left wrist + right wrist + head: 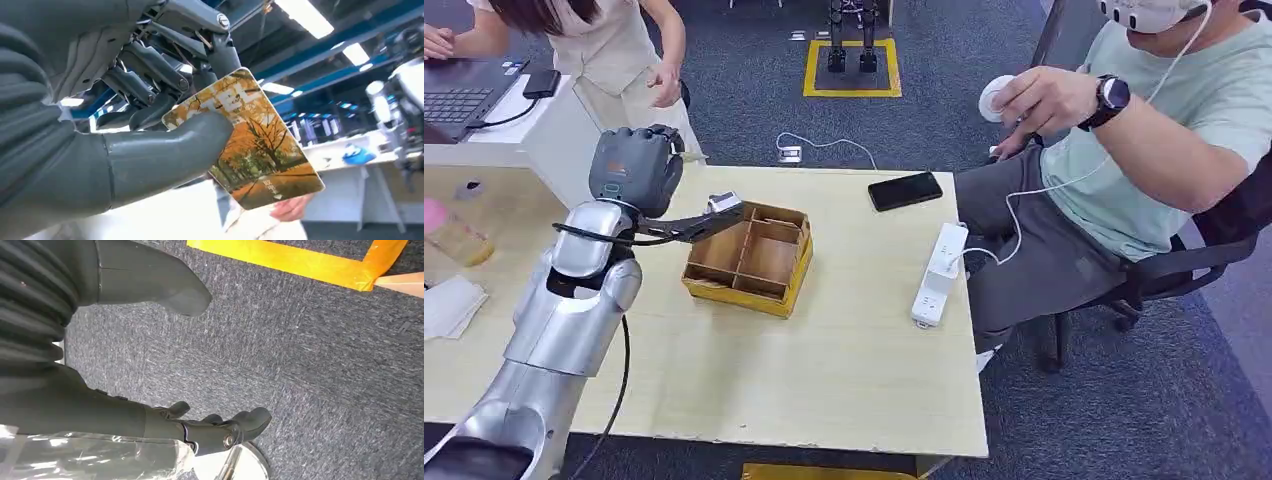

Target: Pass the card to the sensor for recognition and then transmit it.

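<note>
While the pale wooden desk (pixel 844 350) stretches across grey carpet (pixel 754 80), a person at the far left works at a laptop (pixel 459 95). Moving right, the left hand (pixel 636 168) is up above the desk's left side, thumb and fingers clamped on the card (pixel 250 137), an orange autumn-tree print held clear of the surface. Next comes the divided wooden box (pixel 750 257), its compartments showing bare bottoms. Further right lie a black phone (pixel 905 190) and a white power strip (pixel 940 272), then a seated person in a headset. Down by the carpet, the right hand (pixel 165 355) hangs with fingers apart, holding nothing.
</note>
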`<state>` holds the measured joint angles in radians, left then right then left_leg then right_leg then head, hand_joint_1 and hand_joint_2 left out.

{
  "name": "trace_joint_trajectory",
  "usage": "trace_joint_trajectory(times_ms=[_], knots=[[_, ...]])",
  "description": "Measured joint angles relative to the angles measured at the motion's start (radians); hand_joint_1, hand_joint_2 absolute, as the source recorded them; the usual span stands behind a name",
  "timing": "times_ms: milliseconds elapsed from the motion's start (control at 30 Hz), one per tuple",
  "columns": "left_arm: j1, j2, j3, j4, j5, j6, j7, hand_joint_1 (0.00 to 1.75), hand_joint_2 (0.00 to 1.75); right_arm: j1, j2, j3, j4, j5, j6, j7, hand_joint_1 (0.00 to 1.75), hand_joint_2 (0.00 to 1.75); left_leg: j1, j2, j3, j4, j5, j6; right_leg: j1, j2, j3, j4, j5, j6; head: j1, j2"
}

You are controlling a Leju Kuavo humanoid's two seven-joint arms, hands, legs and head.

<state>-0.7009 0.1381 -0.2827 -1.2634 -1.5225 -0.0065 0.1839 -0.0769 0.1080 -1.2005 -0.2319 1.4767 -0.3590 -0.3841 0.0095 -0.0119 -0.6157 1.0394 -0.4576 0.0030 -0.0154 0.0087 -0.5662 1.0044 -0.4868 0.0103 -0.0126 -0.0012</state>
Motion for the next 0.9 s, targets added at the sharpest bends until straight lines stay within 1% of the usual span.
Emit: trace_joint_trajectory(times_ms=[67,133,233,267,333,367,400,433,467,500,567,667,800,900], knots=[[-0.023,-0.007,0.001,0.011,-0.011,0.000,0.011,1.75,1.75,-0.002,0.000,0.000,0.000,0.001,0.000,0.000,0.00,1.75,0.000,0.000,0.000,0.000,0.000,0.000,0.000,0.000,0.000,0.000,0.000,0.000,0.000,0.000],[-0.052,-0.026,0.001,0.037,-0.036,0.005,0.040,1.75,1.75,-0.003,0.000,0.001,0.000,0.001,0.000,0.001,0.00,1.75,0.000,0.000,0.000,0.000,0.000,0.000,0.000,0.000,0.000,0.000,0.000,0.000,0.000,0.000],[-0.086,-0.047,0.001,0.076,-0.045,0.009,0.077,1.75,1.75,-0.006,0.000,0.002,0.000,0.002,0.002,0.001,0.00,1.75,0.000,0.000,0.000,0.000,0.000,0.000,0.000,0.000,0.000,0.000,0.000,0.000,0.000,0.000],[-0.102,-0.057,-0.002,0.097,-0.045,0.013,0.110,1.75,1.75,-0.006,0.000,0.005,0.000,0.003,0.004,0.001,0.00,1.75,0.000,0.000,0.000,0.000,0.000,0.000,0.000,0.000,0.000,0.000,0.000,0.001,0.000,0.000],[-0.149,-0.077,-0.028,0.171,-0.046,0.046,0.227,1.75,1.75,-0.010,0.000,0.022,0.000,0.003,0.013,0.001,0.00,1.75,0.000,0.000,0.000,0.000,0.000,0.000,0.000,0.000,0.000,0.000,0.001,0.001,0.000,0.000],[-0.163,-0.081,-0.037,0.194,-0.047,0.054,0.256,1.75,1.75,-0.011,0.000,0.028,0.000,0.003,0.014,0.001,0.00,1.75,0.000,0.000,0.000,0.000,0.000,0.000,0.000,0.000,0.000,0.000,0.001,0.001,0.000,0.000],[-0.166,-0.083,-0.037,0.195,-0.047,0.054,0.257,1.75,1.75,-0.012,0.000,0.028,0.000,0.003,0.014,0.001,0.00,1.75,0.000,0.000,0.000,0.000,0.000,0.000,0.000,0.000,0.000,0.000,0.001,0.001,0.000,0.000],[-0.187,-0.087,-0.053,0.233,-0.048,0.068,0.302,1.75,1.75,-0.015,0.000,0.039,0.000,0.003,0.015,0.001,0.00,1.75,0.000,0.000,0.000,0.000,0.000,0.000,0.000,0.000,0.000,0.000,0.002,0.000,0.000,0.000],[-0.228,-0.090,-0.088,0.314,-0.048,0.113,0.381,1.75,1.75,-0.024,0.001,0.064,0.000,0.003,0.018,0.012,0.00,1.75,0.000,0.001,0.000,0.000,0.000,0.000,0.000,0.001,0.000,0.000,0.002,0.000,0.000,0.000],[-0.247,-0.092,-0.098,0.355,-0.048,0.137,0.398,1.75,1.75,-0.029,0.001,0.078,0.000,0.003,0.018,0.017,0.00,1.75,0.000,0.001,0.000,0.000,0.000,0.000,0.000,0.001,0.000,0.000,0.002,0.000,0.000,0.000],[-0.278,-0.093,-0.099,0.427,-0.048,0.166,0.402,1.75,1.75,-0.038,0.003,0.104,0.000,0.003,0.018,0.026,0.00,1.75,0.000,0.002,0.001,0.000,0.000,0.000,0.000,0.002,0.000,0.000,0.002,0.000,0.000,0.000],[-0.310,-0.089,-0.098,0.507,-0.048,0.175,0.402,1.75,1.75,-0.044,0.003,0.133,0.000,0.003,0.019,0.030,0.00,1.75,0.000,0.001,0.000,0.000,0.000,0.000,0.000,0.002,0.000,0.000,0.002,0.000,0.000,0.000],[-0.335,-0.085,-0.098,0.570,-0.048,0.179,0.409,1.75,1.75,-0.047,0.005,0.158,0.000,0.003,0.019,0.029,0.00,1.75,0.000,0.001,0.000,0.000,0.000,0.000,0.000,0.001,0.000,0.000,0.002,0.000,0.000,0.000],[-0.338,-0.085,-0.098,0.596,-0.048,0.182,0.409,1.75,1.75,-0.051,0.006,0.168,0.000,0.003,0.019,0.027,0.00,1.75,0.000,0.001,0.000,0.000,0.000,0.000,0.000,0.002,0.000,0.000,0.002,0.000,0.000,0.000]])
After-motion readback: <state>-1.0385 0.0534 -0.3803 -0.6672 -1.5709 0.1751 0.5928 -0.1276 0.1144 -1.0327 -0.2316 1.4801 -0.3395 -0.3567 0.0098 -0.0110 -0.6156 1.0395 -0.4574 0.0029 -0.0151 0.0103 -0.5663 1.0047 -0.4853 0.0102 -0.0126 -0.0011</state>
